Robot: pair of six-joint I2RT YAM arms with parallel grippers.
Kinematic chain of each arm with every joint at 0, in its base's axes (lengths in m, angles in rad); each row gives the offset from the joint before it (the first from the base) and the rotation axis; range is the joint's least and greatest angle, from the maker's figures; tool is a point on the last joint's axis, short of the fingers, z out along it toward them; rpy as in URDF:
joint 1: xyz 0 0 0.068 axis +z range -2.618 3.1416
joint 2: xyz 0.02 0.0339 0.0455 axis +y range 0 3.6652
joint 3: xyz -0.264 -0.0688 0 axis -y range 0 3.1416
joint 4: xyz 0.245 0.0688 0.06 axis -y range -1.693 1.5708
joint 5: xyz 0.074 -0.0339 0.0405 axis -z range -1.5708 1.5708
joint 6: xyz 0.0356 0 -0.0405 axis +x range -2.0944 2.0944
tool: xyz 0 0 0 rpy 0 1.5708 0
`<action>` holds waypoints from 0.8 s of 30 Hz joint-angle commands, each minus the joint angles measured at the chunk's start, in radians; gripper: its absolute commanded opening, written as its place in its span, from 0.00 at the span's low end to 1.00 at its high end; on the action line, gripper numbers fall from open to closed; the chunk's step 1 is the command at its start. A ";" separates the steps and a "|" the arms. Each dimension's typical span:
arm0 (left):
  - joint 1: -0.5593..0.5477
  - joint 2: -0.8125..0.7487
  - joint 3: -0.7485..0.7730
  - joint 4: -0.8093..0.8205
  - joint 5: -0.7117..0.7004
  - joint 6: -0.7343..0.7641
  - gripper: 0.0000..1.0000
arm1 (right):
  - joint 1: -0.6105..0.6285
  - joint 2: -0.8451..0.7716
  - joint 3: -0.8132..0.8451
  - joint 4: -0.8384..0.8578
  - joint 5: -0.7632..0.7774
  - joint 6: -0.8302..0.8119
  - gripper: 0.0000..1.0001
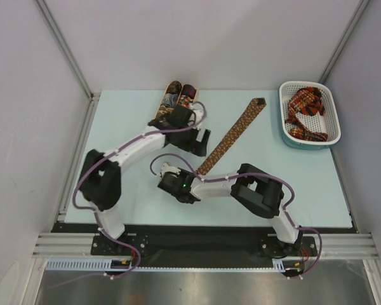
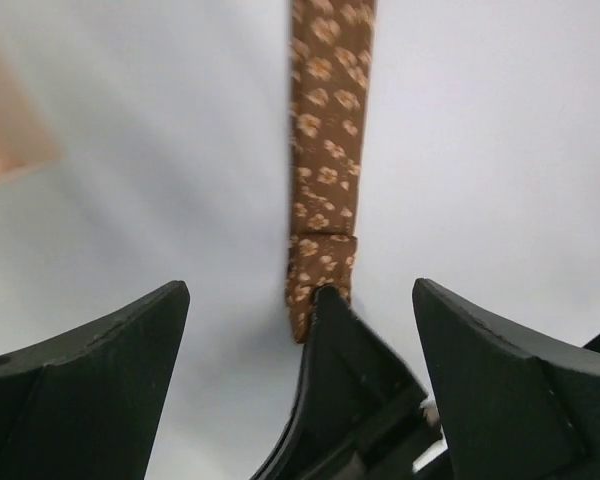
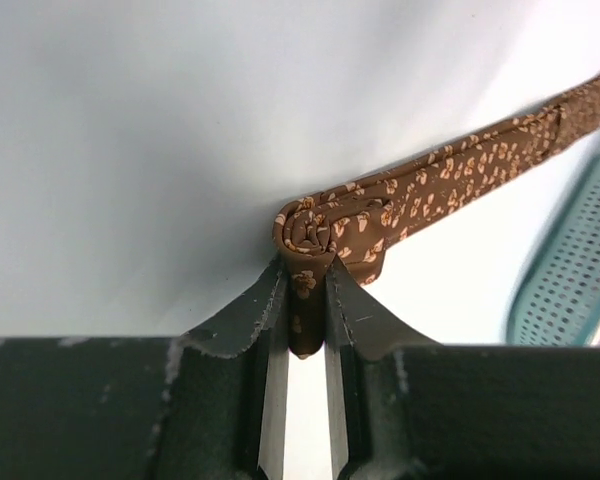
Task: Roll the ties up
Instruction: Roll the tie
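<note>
Near the far edge of the tabletop (image 1: 127,127), left of middle, you have the wooden box (image 1: 167,105) with rolled ties (image 1: 189,93) in it. Just in front of it your left gripper (image 1: 201,141) hangs with its jaws apart, gripping nothing. Your right gripper (image 3: 305,295) has its jaws clamped on the rolled end of the brown tie (image 1: 235,135), whose length lies flat from mid-tabletop toward the far edge. In the far right corner, the white basket (image 1: 305,143) holds a red plaid tie (image 1: 307,108).

Top cam looks down from high, brown tie (image 1: 233,135) mid-frame. Both wrist cams close-up on its rolled end.
</note>
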State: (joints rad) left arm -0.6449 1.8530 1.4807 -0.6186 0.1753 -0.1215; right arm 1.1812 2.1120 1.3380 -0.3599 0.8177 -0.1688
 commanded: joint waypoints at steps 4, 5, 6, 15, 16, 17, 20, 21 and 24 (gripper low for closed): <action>0.183 -0.259 -0.207 0.268 0.073 -0.179 1.00 | -0.020 -0.062 -0.056 0.010 -0.206 0.034 0.00; 0.232 -0.287 -0.274 0.301 0.111 -0.226 1.00 | -0.029 -0.070 -0.062 0.012 -0.218 0.037 0.00; 0.258 -0.322 -0.307 0.366 0.133 -0.256 1.00 | -0.032 -0.078 -0.063 0.016 -0.239 0.038 0.00; 0.409 -0.543 -0.608 0.615 0.185 -0.438 1.00 | -0.104 -0.205 -0.106 0.053 -0.435 0.080 0.00; 0.410 -0.566 -0.634 0.643 0.179 -0.449 1.00 | -0.110 -0.219 -0.109 0.056 -0.457 0.087 0.00; 0.410 -0.574 -0.645 0.648 0.173 -0.451 1.00 | -0.121 -0.240 -0.114 0.064 -0.480 0.095 0.00; 0.412 -0.580 -0.675 0.657 0.168 -0.452 1.00 | -0.158 -0.270 -0.129 0.085 -0.586 0.121 0.00; 0.412 -0.575 -0.683 0.677 0.193 -0.451 1.00 | -0.173 -0.282 -0.132 0.088 -0.629 0.126 0.00; 0.412 -0.578 -0.726 0.710 0.191 -0.449 1.00 | -0.198 -0.299 -0.146 0.104 -0.707 0.137 0.00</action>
State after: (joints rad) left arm -0.2371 1.2942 0.7944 0.0082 0.3374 -0.5507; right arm 1.0031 1.8668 1.2022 -0.2985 0.2523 -0.0689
